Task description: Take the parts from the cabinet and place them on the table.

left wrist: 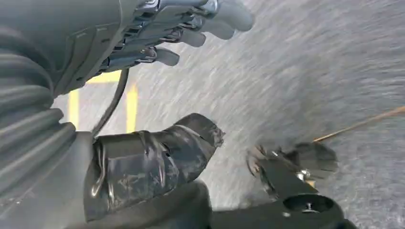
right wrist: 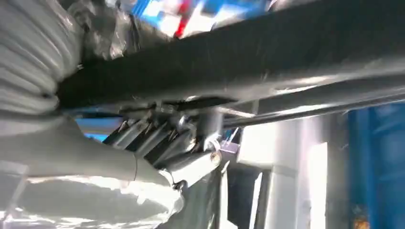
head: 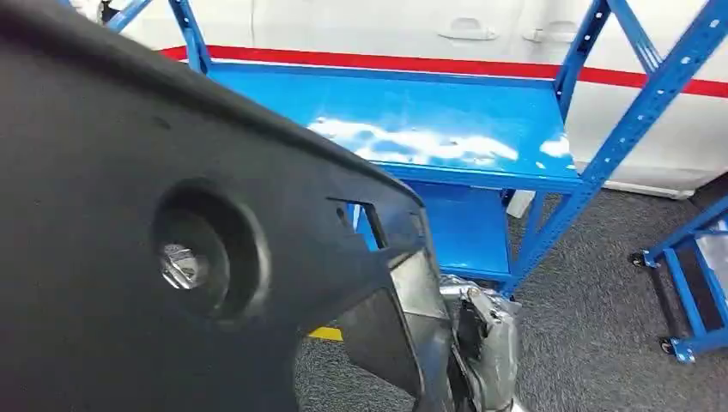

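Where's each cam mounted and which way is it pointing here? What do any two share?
Head view: high on the body, looking forward and down at the blue shelf, with the black part close across the picture; right hand at the part's lower edge.
Left wrist view: behind the left hand, facing grey carpet; its fingers are spread and hold nothing.
Right wrist view: behind the right hand, looking along the part's underside.
Shared: head and right wrist views both show the part and the right hand.

Left hand [left wrist: 157, 43] — grey ribbed cover, blk cable
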{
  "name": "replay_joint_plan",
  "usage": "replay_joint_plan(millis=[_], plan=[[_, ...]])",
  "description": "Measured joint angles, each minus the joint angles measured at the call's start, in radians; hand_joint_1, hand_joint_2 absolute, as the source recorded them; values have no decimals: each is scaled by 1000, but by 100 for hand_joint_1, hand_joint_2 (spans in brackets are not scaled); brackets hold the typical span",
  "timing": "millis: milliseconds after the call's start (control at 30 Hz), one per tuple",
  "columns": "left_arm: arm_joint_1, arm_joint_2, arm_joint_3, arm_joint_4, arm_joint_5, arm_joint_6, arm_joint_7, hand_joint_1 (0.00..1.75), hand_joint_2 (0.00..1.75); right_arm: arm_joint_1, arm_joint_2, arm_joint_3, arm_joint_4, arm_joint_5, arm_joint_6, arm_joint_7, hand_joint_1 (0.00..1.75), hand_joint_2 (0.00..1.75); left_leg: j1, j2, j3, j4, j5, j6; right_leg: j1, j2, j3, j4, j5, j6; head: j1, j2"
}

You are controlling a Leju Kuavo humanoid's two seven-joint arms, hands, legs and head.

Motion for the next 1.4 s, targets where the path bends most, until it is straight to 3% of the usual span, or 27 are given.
replay_joint_plan(millis=[33, 100, 133, 167, 200, 233, 367, 400, 433, 500, 533, 600, 667, 700, 733, 833, 867, 900, 1000, 1067, 1100, 1167, 1200, 1233, 1267, 1367, 1400], plan=[[-45, 5, 0, 0, 16, 4, 48, 0, 175, -33, 11, 16, 23, -86, 26, -34, 175, 175, 0, 0, -10, 57, -5, -3, 1, -2, -20, 5, 15, 0, -17, 0], [-139, 29, 0, -2, 42, 3, 117, 0, 175, -69, 31, 43, 63, -230, 92, -104, 175, 175, 1, 0, 26, 58, 60, -3, 4, -11, -63, 12, 41, 1, -66, -3], [-182, 42, 3, -4, 50, -1, 144, 0, 175, -74, 40, 57, 82, -278, 137, -130, 175, 175, 0, 0, 73, 8, 100, 0, 5, -15, -82, 15, 54, 2, -115, -3], [-217, 53, 7, -7, 41, -22, 159, 0, 175, -79, 49, 70, 98, -278, 151, -138, 175, 175, 0, -2, 138, -71, 116, 6, 6, -15, -98, 17, 66, 5, -144, -3], [-234, 64, 8, -11, 13, -51, 156, 0, 175, -80, 60, 74, 110, -261, 133, -139, 175, 175, -2, -9, 216, -168, 88, 17, 5, -15, -102, 18, 76, 8, -154, -5], [-207, 70, 7, -20, -30, -59, 113, 0, 175, -74, 69, 74, 122, -223, 83, -140, 175, 175, -12, -10, 271, -264, 55, 26, 8, -11, -106, 18, 83, 15, -156, -5], [-59, 24, 5, -37, -83, -9, -118, 0, 175, -48, 71, 64, 130, -172, -24, -157, 175, 175, -17, 7, 266, -296, 86, 52, -6, 8, -110, 1, 111, 46, -170, -3], [-25, 15, 5, -37, -76, -12, -119, 0, 175, -47, 71, 64, 132, -173, -25, -158, 175, 175, -18, 14, 258, -296, 98, 60, -9, 7, -121, 18, 72, 46, -173, -3], [2, 6, 5, -37, -77, -16, -118, 0, 175, -46, 71, 64, 134, -174, -25, -159, 175, 175, -18, 16, 239, -294, 110, 75, -7, 4, -139, 66, 3, 47, -171, -3], [12, -10, 5, -37, -78, -26, -107, 0, 175, -47, 71, 64, 138, -174, -25, -160, 175, 175, -19, 10, 200, -288, 134, 78, -8, 4, -172, 208, -103, 51, -171, -3], [12, -15, 5, -37, -78, -29, -104, 0, 175, -48, 71, 64, 141, -174, -25, -162, 175, 175, -19, 9, 180, -283, 146, 77, -5, 4, -182, 276, -122, 52, -171, -3], [17, -20, 5, -37, -78, -31, -98, 0, 175, -47, 71, 64, 146, -174, -25, -163, 175, 175, -21, 10, 141, -270, 165, 74, -3, 5, -149, 301, -59, 52, -171, -3], [22, -22, 4, -37, -77, -31, -97, 0, 175, -48, 71, 64, 147, -174, -25, -164, 175, 175, -21, 12, 105, -252, 176, 69, -3, 4, -51, 193, 4, 49, -171, -3], [21, -22, 4, -37, -78, -29, -97, 0, 175, -48, 71, 64, 148, -173, -25, -165, 175, 175, -21, 11, 92, -239, 180, 65, -3, 3, 20, 101, -15, 43, -171, -3], [20, -24, 4, -37, -78, -26, -99, 0, 175, -49, 71, 64, 148, -170, -25, -165, 175, 175, -26, 9, 80, -229, 184, 60, 6, 2, 79, 3, -68, 40, -170, -3], [20, -28, 4, -37, -82, -17, -99, 0, 175, -50, 71, 64, 150, -163, -25, -164, 175, 175, -19, 2, 85, -235, 206, 40, 13, 0, 69, -4, -65, 25, -172, -3], [20, -28, 4, -37, -82, -14, -97, 0, 175, -50, 71, 64, 151, -163, -25, -163, 175, 175, -25, -1, 82, -237, 213, 33, 4, -3, 67, -13, -52, 16, -171, -3], [21, -28, 4, -37, -81, -12, -94, 0, 175, -51, 72, 64, 152, -164, -25, -164, 175, 175, -17, -6, 71, -221, 192, 27, 0, -13, 61, -14, -42, 10, -171, -3], [22, -28, 4, -37, -68, -10, -96, 0, 175, -54, 77, 67, 158, -184, -24, -170, 175, 175, -7, -5, 18, -52, 43, 7, 1, -25, 35, -14, -21, -2, -177, -3], [29, -27, 4, -37, -55, -11, -109, 0, 175, -64, 79, 75, 168, -193, -21, -169, 175, 175, -1, -5, -7, 52, 29, -3, 1, -38, 17, -11, -11, -1, -177, -3], [34, -26, 4, -37, -47, -12, -113, 0, 175, -75, 80, 81, 176, -195, -17, -165, 175, 175, 2, -4, 8, 41, 52, -5, 0, -45, 9, -8, -7, 1, -177, -3], [39, -21, 4, -37, -37, -16, -117, 0, 175, -94, 86, 93, 188, -198, -5, -158, 175, 175, 5, 11, 110, -109, 116, -7, -3, -63, -2, 1, -5, 6, -177, -3], [37, -20, 4, -37, -35, -18, -117, 0, 175, -101, 91, 95, 193, -198, -4, -156, 175, 175, 5, 47, 170, -206, 127, -5, -2, -73, 2, 6, -6, 10, -177, -3], [33, -19, 4, -37, -35, -20, -117, 0, 175, -106, 94, 98, 198, -199, -4, -155, 175, 175, -10, 72, 191, -242, 104, 3, 3, -83, -2, 7, -5, 16, -178, -3], [32, -17, 4, -37, -35, -21, -116, 0, 175, -114, 97, 102, 203, -200, -6, -151, 175, 175, -16, 64, 180, -233, 124, 19, 2, -91, 0, 5, -2, 21, -168, -3], [33, -14, 4, -37, -41, -21, -100, 0, 175, -127, 101, 112, 211, -199, -20, -147, 175, 175, -16, 36, 167, -250, 127, 39, 6, -119, 4, 1, 4, 38, -161, -3], [34, -14, 4, -37, -46, -21, -94, 0, 175, -128, 101, 112, 212, -198, -24, -147, 175, 175, -6, 27, 172, -260, 137, 49, 0, -96, 0, 9, -9, 46, -159, -3]])
